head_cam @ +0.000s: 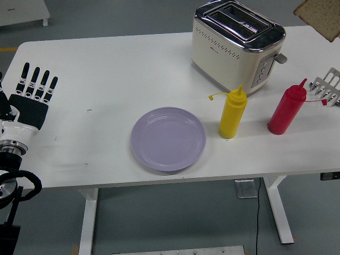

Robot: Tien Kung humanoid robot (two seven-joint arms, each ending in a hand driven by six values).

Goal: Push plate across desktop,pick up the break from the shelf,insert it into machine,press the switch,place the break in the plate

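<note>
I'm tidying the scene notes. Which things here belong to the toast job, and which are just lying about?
Belong to the job: plate, toaster, bread slice lifted at the top right, wire shelf, left hand with fingers spread.

Just lying about: yellow squeeze bottle, red squeeze bottle.
</note>
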